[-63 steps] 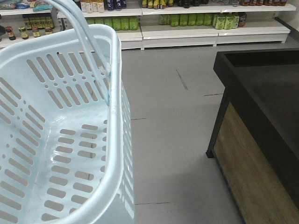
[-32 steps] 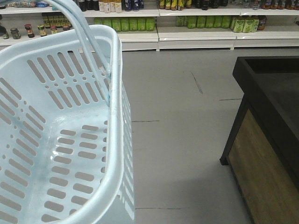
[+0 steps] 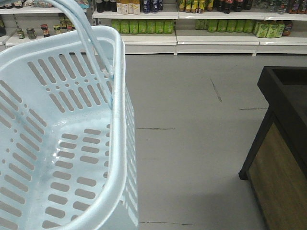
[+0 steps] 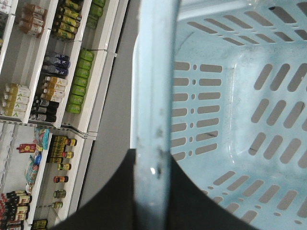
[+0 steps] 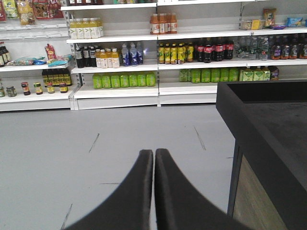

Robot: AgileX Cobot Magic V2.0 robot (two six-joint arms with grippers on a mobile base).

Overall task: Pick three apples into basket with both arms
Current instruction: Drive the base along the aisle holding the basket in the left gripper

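The pale blue basket [image 3: 57, 143] fills the left of the front view and hangs above the floor with nothing in it. Its hoop handle [image 3: 88, 38] rises to the top left. In the left wrist view my left gripper [image 4: 152, 160] is shut on the basket handle [image 4: 156, 86], with the basket's slotted inside [image 4: 240, 110] below it. In the right wrist view my right gripper [image 5: 154, 155] is shut and holds nothing, above the grey floor. The apples are out of view.
A black-topped display counter with a wood-grain side [image 3: 283, 143] stands at the right, also in the right wrist view [image 5: 268, 139]. White store shelves with bottles [image 3: 192, 24] line the far wall. Grey floor [image 3: 192, 120] lies between.
The counter and the shelves have slid to the right in the front view. The basket keeps its place in that view.
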